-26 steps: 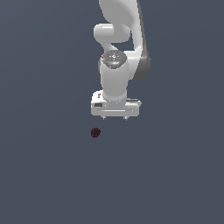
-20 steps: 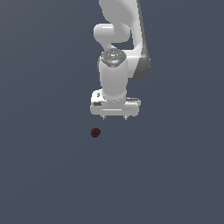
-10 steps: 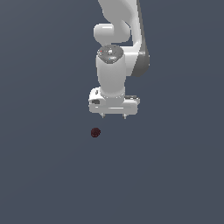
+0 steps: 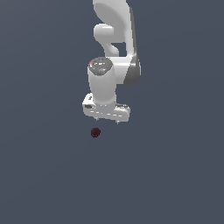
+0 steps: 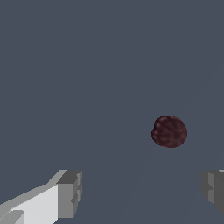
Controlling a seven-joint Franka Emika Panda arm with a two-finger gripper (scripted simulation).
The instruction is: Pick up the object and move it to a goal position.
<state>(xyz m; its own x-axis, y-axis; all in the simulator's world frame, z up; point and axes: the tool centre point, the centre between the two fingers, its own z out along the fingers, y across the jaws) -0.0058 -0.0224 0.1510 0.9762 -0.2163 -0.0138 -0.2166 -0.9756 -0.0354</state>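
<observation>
The object is a tiny dark red, bumpy ball (image 4: pixel 95 132) lying on the flat grey floor. It also shows in the wrist view (image 5: pixel 169 131), ahead of the fingers and nearer one of them. My white gripper (image 4: pixel 107 122) hangs above and behind the ball, slightly to the exterior view's right of it, not touching it. Its jaws stand wide apart and hold nothing; one grey fingertip (image 5: pixel 70 193) and the other fingertip (image 5: pixel 213 190) show in the wrist view.
The white arm (image 4: pixel 113 48) rises from the gripper to the top of the exterior view. The plain dark grey floor (image 4: pixel 175 175) stretches all around.
The gripper has drifted toward the exterior view's left, closer to the ball, and the wrist has turned a little. The ball has not moved.
</observation>
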